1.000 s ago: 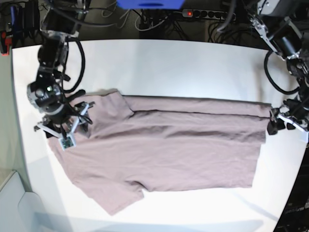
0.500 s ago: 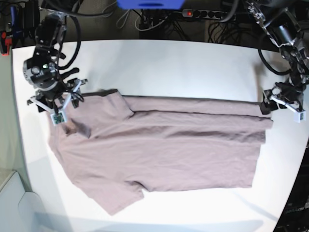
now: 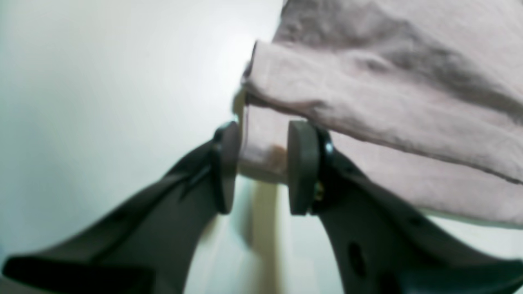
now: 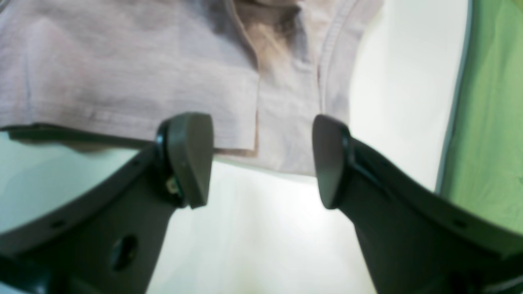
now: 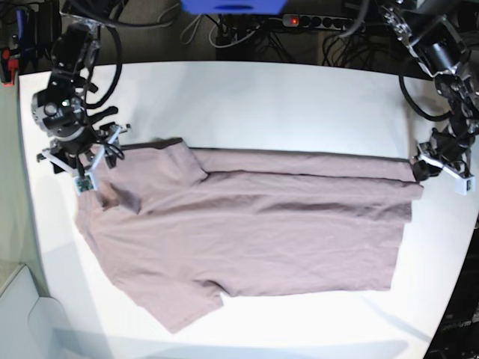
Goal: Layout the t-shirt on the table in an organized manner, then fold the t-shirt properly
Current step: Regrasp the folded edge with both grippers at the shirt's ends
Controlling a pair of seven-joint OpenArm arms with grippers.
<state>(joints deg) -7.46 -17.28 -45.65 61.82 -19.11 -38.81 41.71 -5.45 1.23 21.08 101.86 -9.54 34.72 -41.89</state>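
The mauve-pink t-shirt [image 5: 254,232] lies spread across the white table [image 5: 284,105], partly folded lengthwise, with its neck end at the left and its hem at the right. My left gripper [image 5: 420,169] sits at the hem's far right corner. In the left wrist view, the left gripper [image 3: 263,163] has a corner of the t-shirt [image 3: 388,81] between its parted pads. My right gripper [image 5: 86,161] hovers at the shirt's upper left corner. Seen from the right wrist, the right gripper [image 4: 261,159] stands open, and the t-shirt's [image 4: 135,77] edge lies just beyond its fingertips.
A power strip [image 5: 322,22] and cables run along the table's back edge. The table's curved edge passes close to the left gripper on the right. A green surface [image 4: 490,122] borders the table beside the right gripper. A pale bin [image 5: 22,314] stands at lower left.
The left gripper's jaws have partly closed around the shirt's hem corner. The right gripper has drawn back to the shirt's upper left edge, staying open.
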